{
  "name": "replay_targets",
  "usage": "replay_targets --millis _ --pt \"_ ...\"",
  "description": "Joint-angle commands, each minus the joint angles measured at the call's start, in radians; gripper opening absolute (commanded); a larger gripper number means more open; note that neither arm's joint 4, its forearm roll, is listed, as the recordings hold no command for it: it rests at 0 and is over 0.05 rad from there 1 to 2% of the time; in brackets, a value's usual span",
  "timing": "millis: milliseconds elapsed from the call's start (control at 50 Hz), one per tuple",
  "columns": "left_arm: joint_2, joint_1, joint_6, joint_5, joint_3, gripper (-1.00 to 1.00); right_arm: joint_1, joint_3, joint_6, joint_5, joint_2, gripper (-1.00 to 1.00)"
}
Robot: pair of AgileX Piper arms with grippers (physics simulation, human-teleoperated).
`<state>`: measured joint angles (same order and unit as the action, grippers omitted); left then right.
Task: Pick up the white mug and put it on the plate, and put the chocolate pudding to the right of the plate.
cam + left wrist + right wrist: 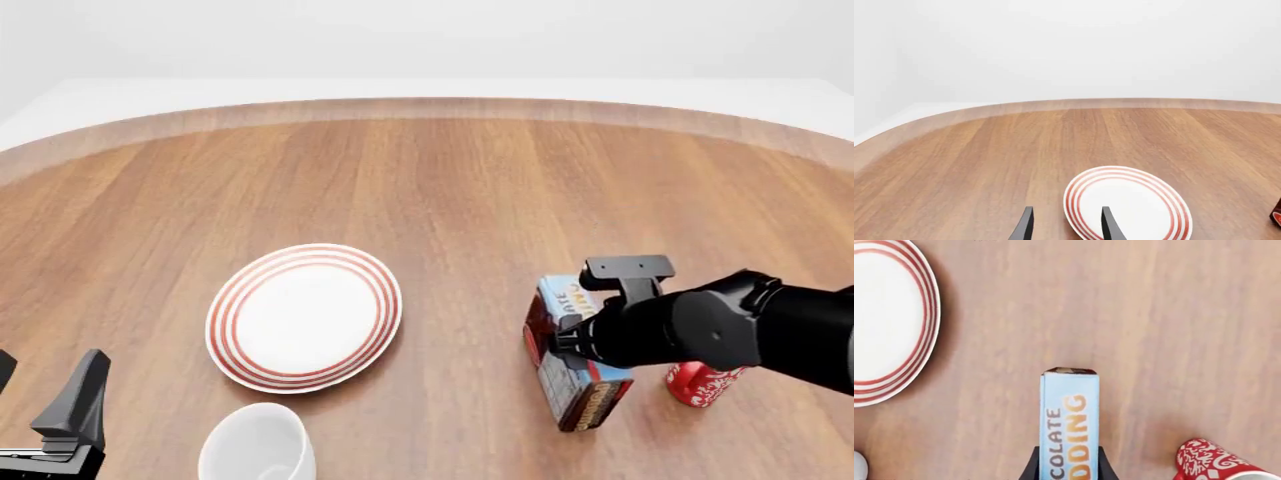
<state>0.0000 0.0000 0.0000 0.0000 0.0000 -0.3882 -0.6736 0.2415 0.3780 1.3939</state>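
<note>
The plate is bare: the mug stands on the desk just near of it, ungrasped, with the left gripper spread and empty beside it. The right gripper pinches the pudding, which sits on edge to the plate's right, beside a red mug. Judged so, the pudding step has only reached the grasp; the mug transfer is not begun.
</note>
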Motion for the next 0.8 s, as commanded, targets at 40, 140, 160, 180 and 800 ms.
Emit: replay_targets --millis 40,140,160,180,800 --pt "0.000 0.000 0.000 0.000 0.000 1.00 -0.009 -0.020 0.004 0.021 -0.027 -1.00" --pt "0.000 0.000 0.000 0.000 0.000 1.00 -0.017 -0.045 -0.004 0.040 -0.043 -1.00" --pt "0.000 0.000 0.000 0.000 0.000 1.00 -0.021 -0.049 -0.002 0.044 -0.045 -1.00" --pt "0.000 0.000 0.000 0.000 0.000 1.00 -0.024 -0.064 -0.008 0.053 -0.050 -1.00" --pt "0.000 0.000 0.000 0.000 0.000 1.00 -0.080 -0.220 0.067 0.052 -0.011 -1.00"
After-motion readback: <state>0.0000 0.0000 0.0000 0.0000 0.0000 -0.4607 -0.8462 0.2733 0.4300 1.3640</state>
